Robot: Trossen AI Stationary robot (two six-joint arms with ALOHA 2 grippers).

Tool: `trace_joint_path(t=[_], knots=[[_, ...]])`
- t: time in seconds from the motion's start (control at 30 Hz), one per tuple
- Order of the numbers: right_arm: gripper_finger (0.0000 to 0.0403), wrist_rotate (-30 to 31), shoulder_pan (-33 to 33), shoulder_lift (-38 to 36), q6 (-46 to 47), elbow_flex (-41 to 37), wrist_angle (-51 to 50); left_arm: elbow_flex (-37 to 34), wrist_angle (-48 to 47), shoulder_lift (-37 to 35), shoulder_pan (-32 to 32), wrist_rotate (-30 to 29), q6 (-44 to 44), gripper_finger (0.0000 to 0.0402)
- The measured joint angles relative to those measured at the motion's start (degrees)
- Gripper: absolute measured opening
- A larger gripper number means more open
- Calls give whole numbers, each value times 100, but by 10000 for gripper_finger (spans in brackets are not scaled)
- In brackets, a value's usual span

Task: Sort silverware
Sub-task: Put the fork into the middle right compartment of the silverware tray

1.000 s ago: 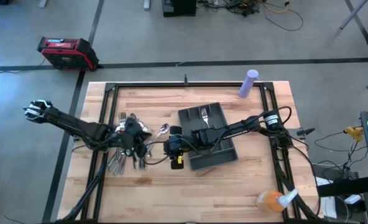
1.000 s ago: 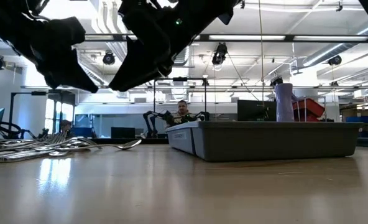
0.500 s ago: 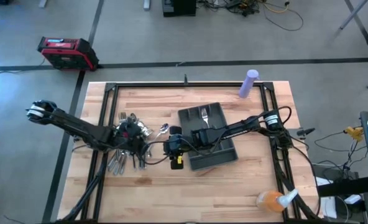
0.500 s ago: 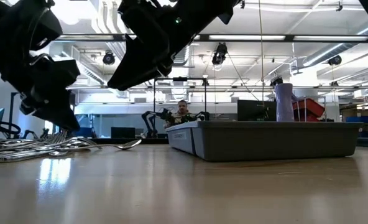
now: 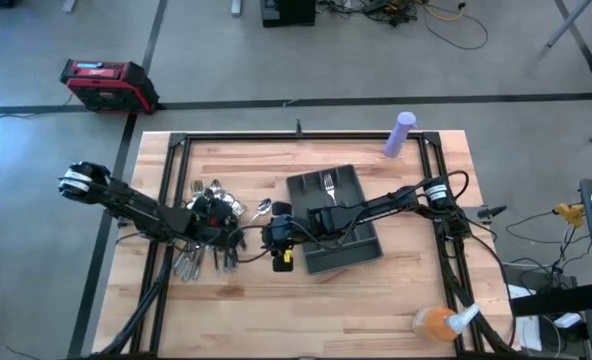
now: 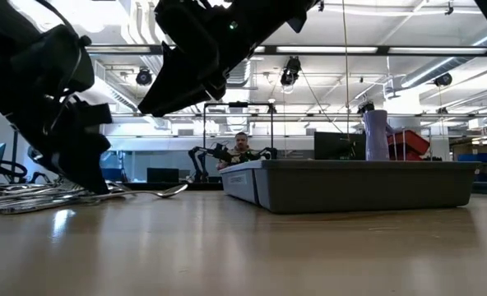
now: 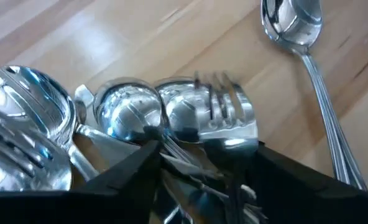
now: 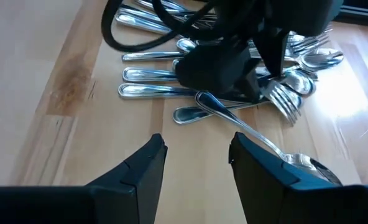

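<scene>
The silverware (image 5: 198,240) lies in a loose pile of spoons and forks on the left half of the wooden table, flat on the wood. My left gripper (image 7: 202,155) is open and low over the pile (image 7: 140,115), its fingers on either side of a fork head and some spoon bowls. One spoon (image 8: 246,134) lies alone between the pile and the dark tray (image 5: 306,186). A single fork (image 5: 328,183) lies in the tray's far compartment. My right gripper (image 8: 193,152) hangs open over bare wood beside the lone spoon, above the table (image 6: 202,57). My left gripper comes at the pile from above, slanting down; in the low view its fingertips (image 6: 91,182) reach the height of the silverware. Whether the fingers (image 7: 147,165) touch the fork head (image 7: 224,112) and spoon bowls between them, I cannot tell.
A purple bottle (image 5: 402,132) stands at the table's far edge and an orange spray bottle (image 5: 438,322) at the near right corner. The right arm (image 5: 376,207) lies across the tray. A person (image 6: 241,148) sits in the room behind.
My left gripper has come down from well above the table onto the silverware pile, and its arm has swung in toward the table. The pile, the lone spoon and my right gripper have stayed where they were.
</scene>
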Motion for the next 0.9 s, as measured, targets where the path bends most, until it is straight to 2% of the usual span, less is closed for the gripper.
trace_joint_path(t=[0.07, 0.17, 0.23, 0.3, 0.5, 0.77, 0.9], knots=[[158, 0, 0, 0, 2, 0, 15, 2, 73, 104, 0, -27, 13, 151], [154, 0, 0, 0, 0, 0, 19, 42, 12, 65, 4, 91, 35, 47], [152, 0, 0, 0, 0, 0, 16, 128, -89, -84, -32, 324, 74, 16], [152, 2, 0, 0, -1, 0, 19, 243, -279, -286, -70, 497, 293, 13], [160, 0, -9, 0, -18, 0, 21, 478, -293, -1165, -159, 349, 1126, 7], [164, 310, 56, 444, -255, -164, 642, 314, -217, -2577, -449, -459, 1871, 5], [159, 293, 90, 768, -393, -300, 1480, 42, 573, -3177, -711, -785, 2548, 4]])
